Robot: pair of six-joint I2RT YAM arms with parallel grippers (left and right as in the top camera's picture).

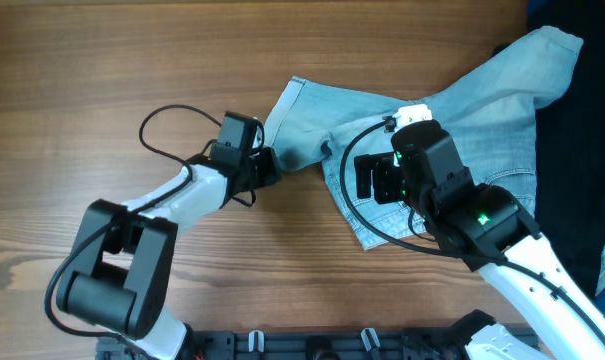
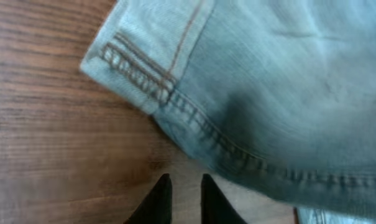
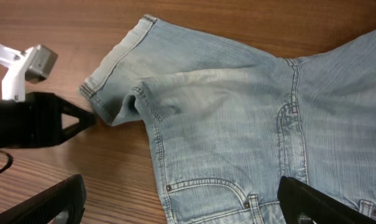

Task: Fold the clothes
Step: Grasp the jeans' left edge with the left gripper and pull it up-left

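**A:** Where are the pale, washed light-blue denim shorts [image 1: 482, 90] lying?

**B:** They are lying crumpled on the brown wooden table [image 1: 82, 80]. Their long axis is running from the middle out toward the far right corner. One leg is reaching left, and its stitched hem [image 2: 138, 78] is pointing at the left gripper [image 2: 183, 186].

**A:** Is that gripper grasping the hem?

**B:** No. Its black fingers are sitting almost pressed together on bare wood, with nothing between them. The hem is lying just beyond the tips.

**A:** And the right gripper [image 3: 180, 182]?

**B:** It is hovering over the pocket side with its fingers spread wide, gripping nothing.

**A:** So which arm is taking the leg?

**B:** I'm judging the left one, since it is nearer. It is needing to part its fingers and push forward onto the hem.
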